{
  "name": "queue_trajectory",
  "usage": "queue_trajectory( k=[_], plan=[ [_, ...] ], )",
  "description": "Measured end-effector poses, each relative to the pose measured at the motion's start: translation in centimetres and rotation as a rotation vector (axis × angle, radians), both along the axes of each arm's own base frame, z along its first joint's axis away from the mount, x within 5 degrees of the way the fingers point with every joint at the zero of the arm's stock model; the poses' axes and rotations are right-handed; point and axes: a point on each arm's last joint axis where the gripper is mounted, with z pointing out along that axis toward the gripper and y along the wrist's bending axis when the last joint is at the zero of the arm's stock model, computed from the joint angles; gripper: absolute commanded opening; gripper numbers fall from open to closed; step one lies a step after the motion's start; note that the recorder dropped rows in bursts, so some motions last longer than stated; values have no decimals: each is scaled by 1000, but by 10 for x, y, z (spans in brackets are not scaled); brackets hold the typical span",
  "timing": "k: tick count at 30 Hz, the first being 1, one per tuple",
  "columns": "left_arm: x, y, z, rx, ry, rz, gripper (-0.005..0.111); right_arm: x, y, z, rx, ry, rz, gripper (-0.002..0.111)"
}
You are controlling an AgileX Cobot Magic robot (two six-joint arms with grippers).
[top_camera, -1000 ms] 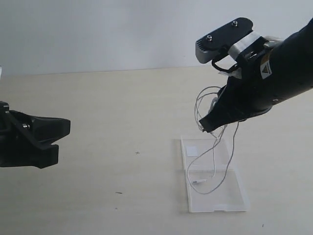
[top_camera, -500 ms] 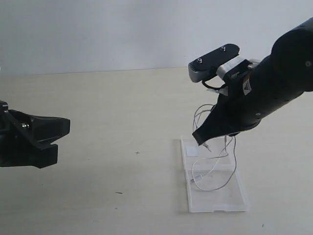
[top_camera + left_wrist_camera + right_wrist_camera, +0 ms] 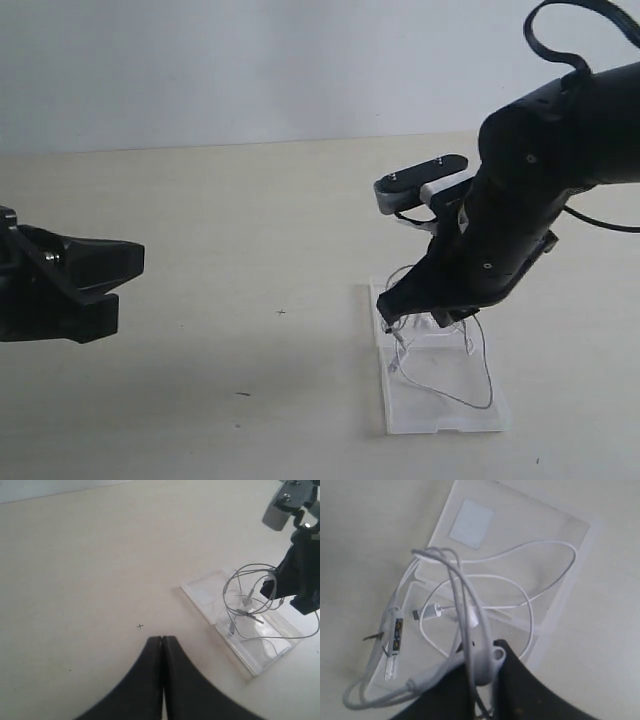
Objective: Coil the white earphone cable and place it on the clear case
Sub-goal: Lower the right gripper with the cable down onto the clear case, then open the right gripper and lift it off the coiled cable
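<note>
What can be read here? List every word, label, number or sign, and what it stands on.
No legible words or numbers.
Sticker in the clear case: blank.
Inline remote on the white earphone cable: marks too blurred to read.
Table: one small cross mark.

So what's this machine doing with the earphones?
The right gripper pinches a bunched white cable and holds it low over the clear case, which lies open on the table. Some loops of the cable already rest on the case; the rest hangs from the gripper, which has not yet let go. The left gripper is shut, holds nothing and sits off to the side.
</note>
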Motion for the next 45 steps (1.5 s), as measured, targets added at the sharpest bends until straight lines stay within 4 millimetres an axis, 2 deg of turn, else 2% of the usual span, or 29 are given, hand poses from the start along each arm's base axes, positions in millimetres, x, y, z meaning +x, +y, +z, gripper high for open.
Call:
queue_trajectory(
  k=[6, 8, 10, 13, 15, 22, 31, 45],
  plan=[
    [-1, -1, -1, -6, 7, -7, 0, 17, 12, -28, -54, 117, -25, 0],
    [-2, 2, -7, 11, 20, 14, 0, 17, 12, -33, -70, 151, -21, 4],
    [-6, 5, -17, 26, 44, 20, 0, 16, 12, -34, -74, 160, -21, 18],
    [-11, 7, -27, 41, 75, 21, 0, 16, 12, -34, -78, 168, -23, 45],
    [-12, 8, -30, 45, 82, 23, 0, 15, 11, -34, -81, 176, -25, 51],
    [-12, 8, -30, 47, 82, 29, 0, 19, 14, -21, -97, 208, -34, 51],
    [-12, 9, -30, 48, 80, 33, 0, 18, 15, 3, -152, 334, -52, 51],
    [-11, 9, -30, 52, 77, 41, 0, 25, 13, 16, -191, 275, -10, 51]
  ],
)
